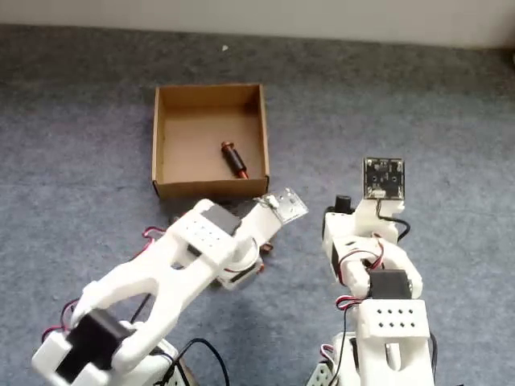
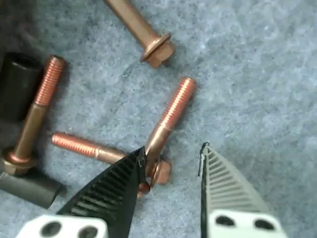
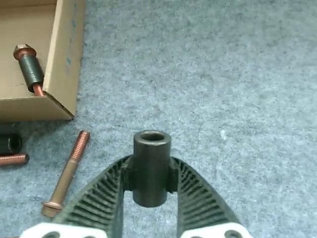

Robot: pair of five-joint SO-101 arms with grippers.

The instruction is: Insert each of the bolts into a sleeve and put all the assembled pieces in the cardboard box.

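My left gripper (image 2: 172,153) is open just above the carpet. A copper bolt (image 2: 171,114) lies with its head between the fingers, touching the dark finger (image 2: 119,183). Three more bolts lie around it: one crossing under the dark finger (image 2: 84,146), one beside a black sleeve (image 2: 34,111), one farther off (image 2: 138,27). Black sleeves (image 2: 17,84) (image 2: 27,187) rest near them. My right gripper (image 3: 148,171) is shut on an upright black sleeve (image 3: 151,144), hole facing the camera. The cardboard box (image 1: 165,137) holds one assembled bolt and sleeve (image 1: 234,158).
Grey carpet covers the whole surface. A loose bolt (image 3: 67,173) lies between the right gripper and the box corner (image 3: 64,59). Both arms (image 1: 185,265) (image 1: 374,257) stand in front of the box, the loose parts under the left one.
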